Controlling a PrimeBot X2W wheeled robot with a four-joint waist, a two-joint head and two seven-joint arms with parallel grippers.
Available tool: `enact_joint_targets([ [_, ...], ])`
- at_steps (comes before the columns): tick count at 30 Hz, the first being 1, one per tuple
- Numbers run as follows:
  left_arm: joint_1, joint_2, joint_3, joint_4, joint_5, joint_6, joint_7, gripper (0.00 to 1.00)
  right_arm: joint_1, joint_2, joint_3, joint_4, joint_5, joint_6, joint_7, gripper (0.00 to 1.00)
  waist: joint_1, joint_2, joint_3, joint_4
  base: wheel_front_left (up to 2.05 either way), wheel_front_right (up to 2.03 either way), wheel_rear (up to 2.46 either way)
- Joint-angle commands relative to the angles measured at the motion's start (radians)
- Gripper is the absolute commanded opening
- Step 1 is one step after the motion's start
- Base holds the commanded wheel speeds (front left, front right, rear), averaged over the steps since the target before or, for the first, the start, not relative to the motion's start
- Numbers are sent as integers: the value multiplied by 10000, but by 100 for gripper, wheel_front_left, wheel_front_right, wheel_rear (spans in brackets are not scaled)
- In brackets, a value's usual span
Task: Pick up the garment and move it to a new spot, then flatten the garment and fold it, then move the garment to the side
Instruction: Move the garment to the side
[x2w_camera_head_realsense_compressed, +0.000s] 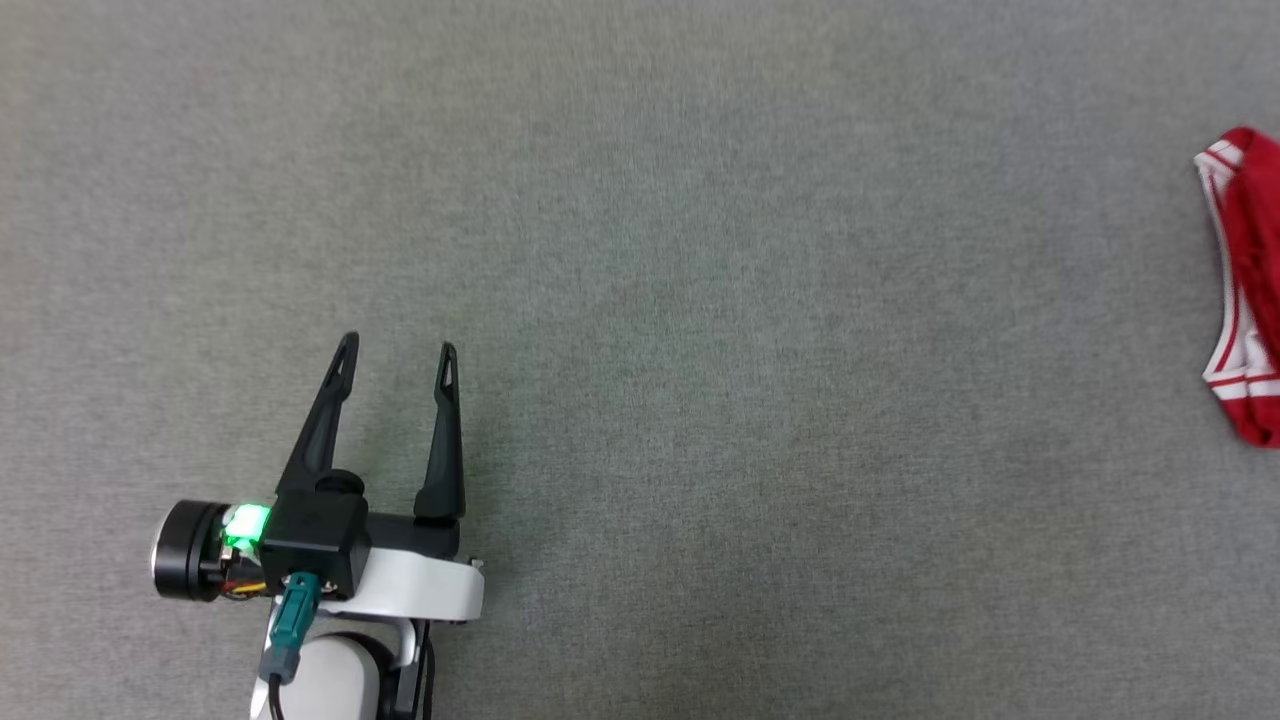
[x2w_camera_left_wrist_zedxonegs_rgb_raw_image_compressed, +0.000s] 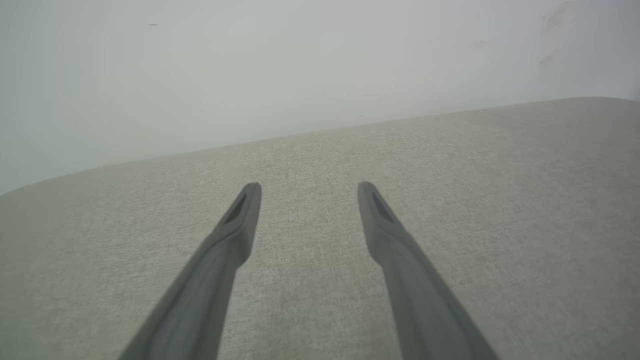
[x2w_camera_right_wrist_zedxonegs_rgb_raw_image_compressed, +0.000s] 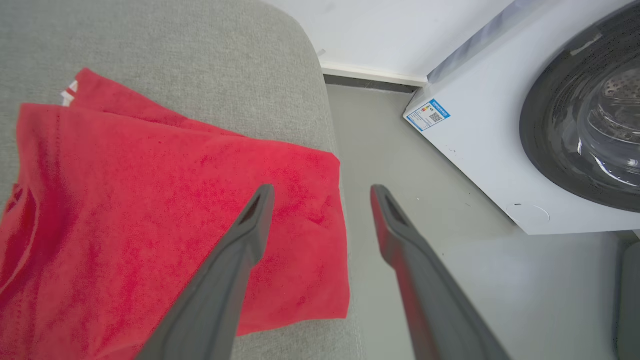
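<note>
The garment (x2w_camera_right_wrist_zedxonegs_rgb_raw_image_compressed: 150, 200) is a folded red jersey lying near the rounded edge of the grey fabric surface; its red-and-white striped trim shows at the far right of the head view (x2w_camera_head_realsense_compressed: 1245, 290). My right gripper (x2w_camera_right_wrist_zedxonegs_rgb_raw_image_compressed: 322, 192) hovers open over the garment's edge, one finger above the cloth, the other above the floor beyond the surface's edge, nothing held. My left gripper (x2w_camera_head_realsense_compressed: 398, 352) stands open and empty at the lower left of the head view, far from the garment, and in the left wrist view (x2w_camera_left_wrist_zedxonegs_rgb_raw_image_compressed: 308, 187) it hangs over bare fabric.
The grey fabric surface (x2w_camera_head_realsense_compressed: 700, 300) spreads across the head view. Past its rounded edge are a pale floor (x2w_camera_right_wrist_zedxonegs_rgb_raw_image_compressed: 450, 250), a white front-loading washing machine (x2w_camera_right_wrist_zedxonegs_rgb_raw_image_compressed: 500, 140) with a dark round door, and a white wall (x2w_camera_left_wrist_zedxonegs_rgb_raw_image_compressed: 250, 65).
</note>
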Motion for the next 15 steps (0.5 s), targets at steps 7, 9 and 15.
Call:
enact_joint_targets([
  [7,747,-63,61,207,-163,187,-21,100,642,764,-1156,-389,-1041,-16,-1953,100,-2,0,-1578,128,0,0,0],
  [9,960,-68,109,259,-191,195,-21,100,876,1055,-1458,-693,-1450,-16,-2507,100,-2,0,-1870,160,0,0,0],
  [15,1440,-54,219,445,-320,169,-21,100,1606,2434,-2379,-2240,-2450,-16,-4068,100,-2,0,-2536,405,0,0,0],
])
